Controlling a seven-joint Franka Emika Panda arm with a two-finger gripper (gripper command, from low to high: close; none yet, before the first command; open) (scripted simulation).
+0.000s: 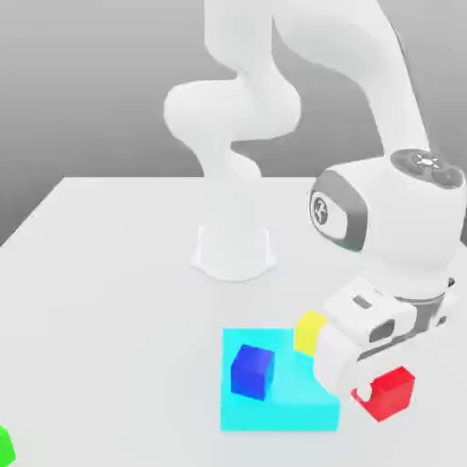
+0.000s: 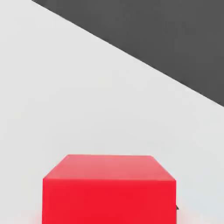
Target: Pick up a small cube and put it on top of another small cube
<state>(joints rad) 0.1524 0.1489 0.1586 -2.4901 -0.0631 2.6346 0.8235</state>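
The small red cube (image 1: 397, 390) is held up above the white table at the exterior view's lower right, just right of the large flat cyan block (image 1: 292, 401). My gripper (image 1: 383, 394) reaches down onto it and is shut on it; one white fingertip (image 1: 364, 393) shows against its left face. In the hand view the red cube (image 2: 109, 188) sits very close to the camera. A small blue cube (image 1: 252, 371) stands on top of the cyan block. A small yellow cube (image 1: 310, 333) stands on the back right of the block, partly hidden by my hand.
The arm's white base (image 1: 233, 251) stands mid-table behind the blocks. A green object (image 1: 5, 447) pokes in at the exterior view's lower left edge. In the hand view the white table ends at a straight edge, with dark ground (image 2: 175, 35) beyond.
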